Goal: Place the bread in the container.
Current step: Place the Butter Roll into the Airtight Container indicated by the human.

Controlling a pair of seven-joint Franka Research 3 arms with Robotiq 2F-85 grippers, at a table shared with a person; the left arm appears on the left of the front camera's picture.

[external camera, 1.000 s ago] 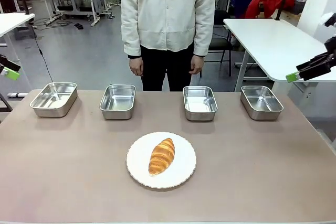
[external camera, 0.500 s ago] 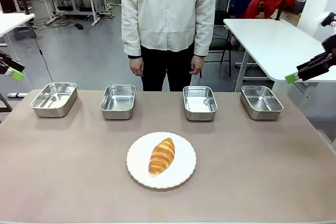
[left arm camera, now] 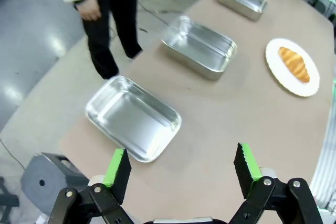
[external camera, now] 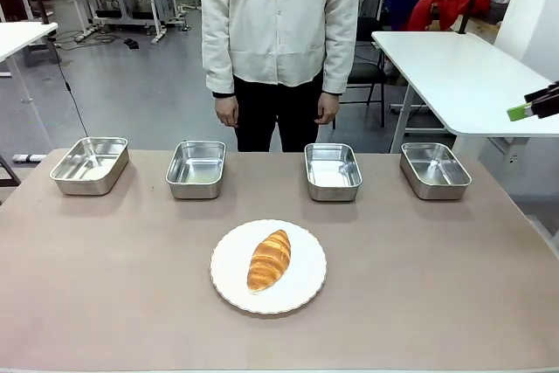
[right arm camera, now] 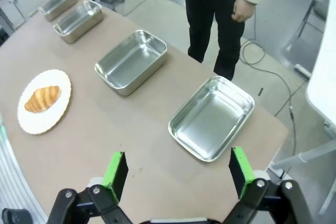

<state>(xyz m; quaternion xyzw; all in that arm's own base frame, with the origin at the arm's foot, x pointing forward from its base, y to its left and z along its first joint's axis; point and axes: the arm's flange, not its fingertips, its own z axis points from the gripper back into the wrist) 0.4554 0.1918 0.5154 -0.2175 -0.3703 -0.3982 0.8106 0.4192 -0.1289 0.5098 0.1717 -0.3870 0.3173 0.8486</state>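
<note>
— Where's the bread?
— I see the golden-brown ridged croissant-shaped bread [external camera: 269,259] lying on the round white scalloped plate [external camera: 307,280], mid-table, nearer my side. Beyond it stands a row of four shiny rectangular stainless-steel pans [external camera: 196,169], well apart from it.
— And your grippers?
— My left gripper [left arm camera: 182,166] hangs above the table's corner near an end pan, jaws spread wide. My right gripper [right arm camera: 177,171] does likewise at the opposite end, jaws spread.

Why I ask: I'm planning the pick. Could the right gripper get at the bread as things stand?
Probably yes. The bread lies bare on the plate, nothing over or beside it, and the right gripper hangs open, raised, at the far right of the table.
</note>
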